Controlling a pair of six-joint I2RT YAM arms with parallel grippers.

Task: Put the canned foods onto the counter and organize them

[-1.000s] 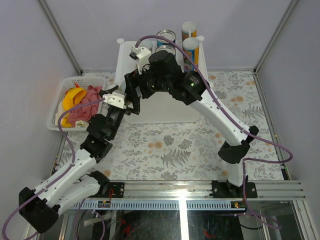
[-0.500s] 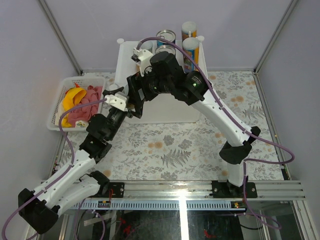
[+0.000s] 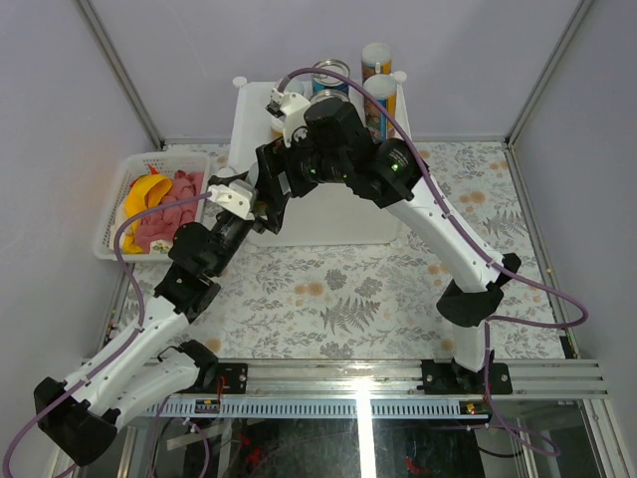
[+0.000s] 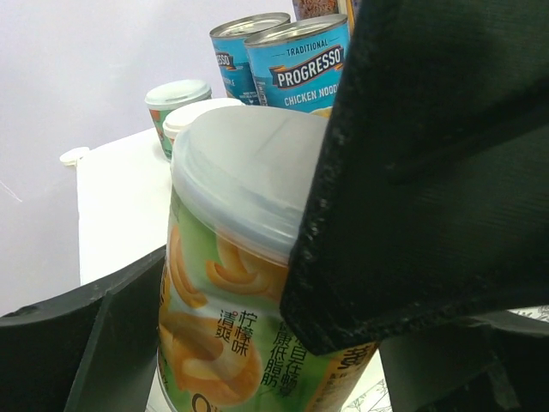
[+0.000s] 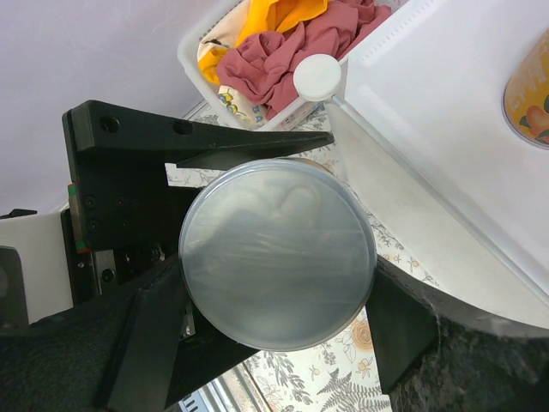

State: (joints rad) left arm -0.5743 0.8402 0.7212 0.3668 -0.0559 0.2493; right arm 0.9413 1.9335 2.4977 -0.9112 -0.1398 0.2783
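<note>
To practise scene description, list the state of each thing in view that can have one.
green-labelled canister: upright, lid on, gripped by both end effectors
left end effector: shut on the canister
right end effector: shut on the canister
Progresso cans: upright on the counter
small jars: upright, lids on, on the counter
mesh basket: holding pink cloth

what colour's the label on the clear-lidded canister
Green with orange curls; the canister shows best in left wrist view.

A lab test booth: blank panel walls (image 3: 478,60), aluminium base rail (image 3: 537,373) (floral cloth (image 3: 338,299) underfoot).
</note>
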